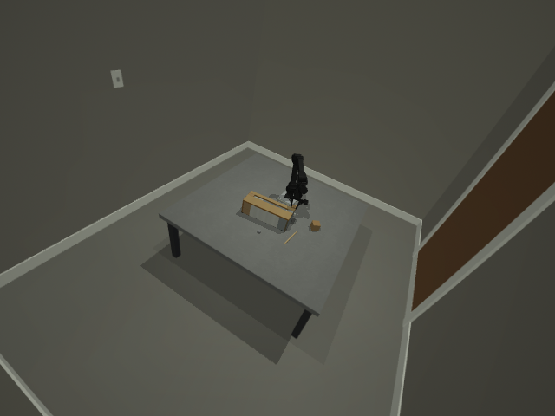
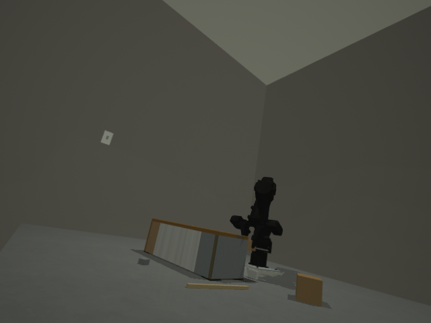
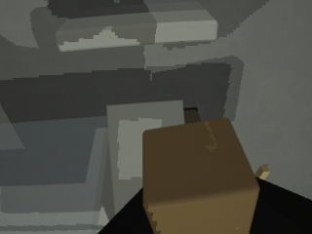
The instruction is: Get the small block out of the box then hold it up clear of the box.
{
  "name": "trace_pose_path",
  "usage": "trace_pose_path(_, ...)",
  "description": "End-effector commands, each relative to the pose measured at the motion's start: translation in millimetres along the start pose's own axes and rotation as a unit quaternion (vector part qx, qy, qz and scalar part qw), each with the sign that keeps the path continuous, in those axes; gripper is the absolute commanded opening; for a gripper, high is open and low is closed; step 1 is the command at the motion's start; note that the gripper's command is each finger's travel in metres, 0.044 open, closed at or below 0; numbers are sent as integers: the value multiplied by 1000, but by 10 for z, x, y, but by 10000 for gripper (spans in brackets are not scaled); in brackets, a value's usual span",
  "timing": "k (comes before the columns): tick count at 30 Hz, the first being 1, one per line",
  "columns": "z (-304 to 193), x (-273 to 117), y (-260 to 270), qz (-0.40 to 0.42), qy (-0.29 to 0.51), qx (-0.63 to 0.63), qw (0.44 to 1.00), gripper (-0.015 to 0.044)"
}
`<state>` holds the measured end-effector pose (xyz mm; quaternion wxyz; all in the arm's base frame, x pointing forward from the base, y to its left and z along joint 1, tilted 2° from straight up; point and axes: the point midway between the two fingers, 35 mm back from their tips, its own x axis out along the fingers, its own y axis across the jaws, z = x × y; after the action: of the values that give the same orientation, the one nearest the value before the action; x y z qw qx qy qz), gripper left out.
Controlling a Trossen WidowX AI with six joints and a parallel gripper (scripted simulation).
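The box (image 1: 268,208) (image 2: 177,247) stands upright on the table, with an orange-brown top, a long slot in it and a pale see-through front. My gripper (image 3: 202,202) is shut on an orange-brown block (image 2: 251,245) (image 3: 195,166). The block is held above the table, beyond the box's right end in the exterior view, partly hidden by the box and the arm. It looks only a little away from the box; the exact gap cannot be told. In the top view the fingers are small and dark by the box's right rear corner.
A larger orange cube (image 1: 315,224) (image 2: 309,290) sits right of the box. A thin tan stick (image 1: 290,237) (image 2: 217,286) (image 3: 263,172) lies in front of the box's right end. A small grey piece (image 1: 258,231) (image 2: 143,261) lies before its front. A pale bar (image 3: 136,33) shows in the wrist view.
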<state>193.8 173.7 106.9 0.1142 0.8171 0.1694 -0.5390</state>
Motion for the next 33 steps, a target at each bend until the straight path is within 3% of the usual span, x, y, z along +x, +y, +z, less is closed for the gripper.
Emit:
trace_pose_path(1,-149,-229,-9,-25,13,-45,999,0)
trace_pose_path(10,-345,-664,8,-64,41,-136,988,0)
trace_pose_path(33,-348,-673,9,-64,41,-138,987,0)
